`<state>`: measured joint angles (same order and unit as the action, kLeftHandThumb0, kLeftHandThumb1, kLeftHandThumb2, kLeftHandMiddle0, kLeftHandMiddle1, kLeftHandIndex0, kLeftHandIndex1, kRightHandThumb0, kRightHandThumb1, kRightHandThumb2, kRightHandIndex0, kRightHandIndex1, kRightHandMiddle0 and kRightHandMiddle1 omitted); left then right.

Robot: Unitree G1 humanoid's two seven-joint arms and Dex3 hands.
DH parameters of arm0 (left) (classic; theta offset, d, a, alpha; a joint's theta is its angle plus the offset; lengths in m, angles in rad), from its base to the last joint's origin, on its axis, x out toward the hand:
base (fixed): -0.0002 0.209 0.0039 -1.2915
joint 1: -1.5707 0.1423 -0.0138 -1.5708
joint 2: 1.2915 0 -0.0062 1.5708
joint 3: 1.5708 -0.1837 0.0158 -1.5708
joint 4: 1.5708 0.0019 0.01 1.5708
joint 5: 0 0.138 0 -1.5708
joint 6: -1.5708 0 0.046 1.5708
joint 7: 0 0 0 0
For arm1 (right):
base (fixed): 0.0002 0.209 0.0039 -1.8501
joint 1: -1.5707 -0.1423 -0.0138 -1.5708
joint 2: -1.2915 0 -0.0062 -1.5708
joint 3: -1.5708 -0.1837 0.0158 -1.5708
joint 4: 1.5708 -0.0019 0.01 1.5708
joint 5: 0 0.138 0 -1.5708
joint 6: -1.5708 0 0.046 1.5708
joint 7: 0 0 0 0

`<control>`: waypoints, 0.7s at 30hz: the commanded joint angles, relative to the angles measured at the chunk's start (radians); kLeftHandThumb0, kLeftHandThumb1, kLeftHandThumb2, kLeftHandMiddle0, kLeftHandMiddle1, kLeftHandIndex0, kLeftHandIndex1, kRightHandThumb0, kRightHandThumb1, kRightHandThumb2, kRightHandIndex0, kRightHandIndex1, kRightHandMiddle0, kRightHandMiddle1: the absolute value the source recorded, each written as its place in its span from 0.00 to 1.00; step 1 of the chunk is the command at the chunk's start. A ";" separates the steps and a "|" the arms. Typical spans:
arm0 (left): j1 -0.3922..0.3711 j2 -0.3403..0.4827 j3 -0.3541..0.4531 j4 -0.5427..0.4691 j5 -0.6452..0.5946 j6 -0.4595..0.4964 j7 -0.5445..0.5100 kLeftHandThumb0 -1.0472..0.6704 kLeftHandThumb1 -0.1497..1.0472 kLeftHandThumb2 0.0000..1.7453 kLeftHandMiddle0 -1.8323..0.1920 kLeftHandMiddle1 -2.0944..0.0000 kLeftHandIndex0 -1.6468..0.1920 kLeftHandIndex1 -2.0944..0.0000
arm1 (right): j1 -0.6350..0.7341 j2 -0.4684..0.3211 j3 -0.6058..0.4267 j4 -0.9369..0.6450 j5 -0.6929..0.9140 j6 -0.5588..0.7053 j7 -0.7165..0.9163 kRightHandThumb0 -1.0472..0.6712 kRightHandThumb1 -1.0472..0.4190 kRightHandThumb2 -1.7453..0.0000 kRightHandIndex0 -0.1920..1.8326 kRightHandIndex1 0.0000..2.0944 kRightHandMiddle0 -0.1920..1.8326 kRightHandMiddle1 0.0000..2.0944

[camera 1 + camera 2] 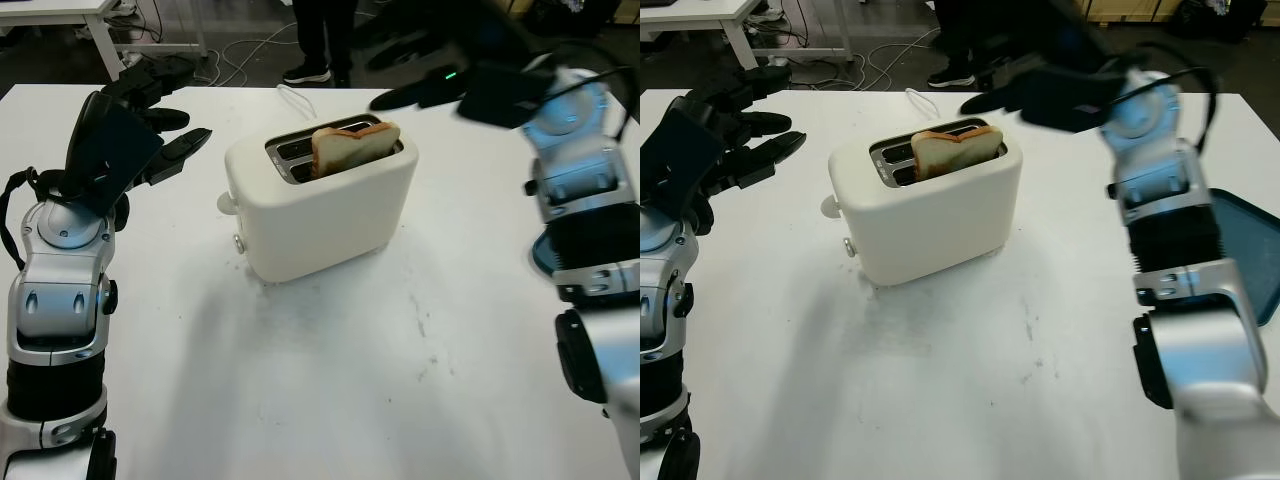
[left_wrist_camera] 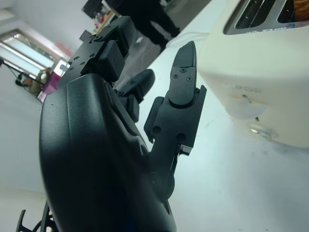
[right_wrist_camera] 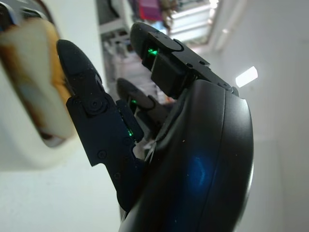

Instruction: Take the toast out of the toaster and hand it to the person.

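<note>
White bench (image 1: pixel 330 400) in a workshop room, cables on the floor beyond its far edge, a person's legs and shoes (image 1: pixel 318 40) standing there. Cream toaster (image 1: pixel 320 205) sits mid-bench, cord trailing to the far side. One toast (image 1: pixel 352 146) slice stands raised in the near slot, tilted, its upper half clear of the slot. Right hand (image 1: pixel 1040 95) is in the air just right of and beyond the toaster top, open, holding nothing, fingers (image 3: pixel 91 111) apart, near the toast, no contact. Left hand (image 1: pixel 135 125) raised left of the toaster, open, fingers apart, empty. Blue tray (image 1: pixel 1252 250) at the bench's right edge.
</note>
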<state>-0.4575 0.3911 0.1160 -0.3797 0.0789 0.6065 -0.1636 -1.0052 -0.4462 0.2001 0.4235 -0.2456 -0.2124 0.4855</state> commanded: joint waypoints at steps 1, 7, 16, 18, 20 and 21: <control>0.001 0.002 -0.003 -0.014 0.010 0.004 0.010 0.47 0.87 0.08 0.79 0.62 0.66 0.87 | -0.025 0.011 0.024 -0.002 -0.027 0.012 0.009 0.30 0.29 1.00 0.58 0.05 0.55 0.02; 0.009 0.004 0.001 -0.011 0.008 -0.006 0.008 0.48 0.88 0.08 0.78 0.62 0.66 0.88 | -0.056 0.042 0.072 0.103 -0.091 -0.015 -0.012 0.33 0.29 1.00 0.57 0.07 0.55 0.02; 0.014 0.010 -0.001 -0.004 0.012 -0.025 0.005 0.47 0.89 0.06 0.77 0.64 0.65 0.89 | -0.092 0.036 0.124 0.205 -0.189 -0.073 -0.043 0.37 0.29 1.00 0.51 0.19 0.55 0.02; 0.014 0.007 0.001 -0.006 0.009 -0.020 0.005 0.48 0.89 0.06 0.77 0.64 0.65 0.89 | -0.095 0.030 0.133 0.210 -0.207 -0.087 -0.050 0.38 0.29 1.00 0.43 0.35 0.56 0.01; 0.015 0.007 0.001 -0.008 0.010 -0.015 0.006 0.47 0.89 0.06 0.77 0.64 0.65 0.89 | -0.098 0.023 0.138 0.211 -0.222 -0.094 -0.049 0.39 0.28 1.00 0.40 0.39 0.56 0.01; 0.015 0.008 -0.001 -0.008 0.013 -0.016 0.007 0.48 0.89 0.06 0.76 0.65 0.65 0.89 | -0.100 0.018 0.142 0.208 -0.231 -0.093 -0.043 0.39 0.28 1.00 0.40 0.40 0.56 0.01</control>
<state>-0.4507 0.3914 0.1169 -0.3796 0.0792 0.5992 -0.1626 -1.0875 -0.4124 0.3340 0.6264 -0.4648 -0.2873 0.4470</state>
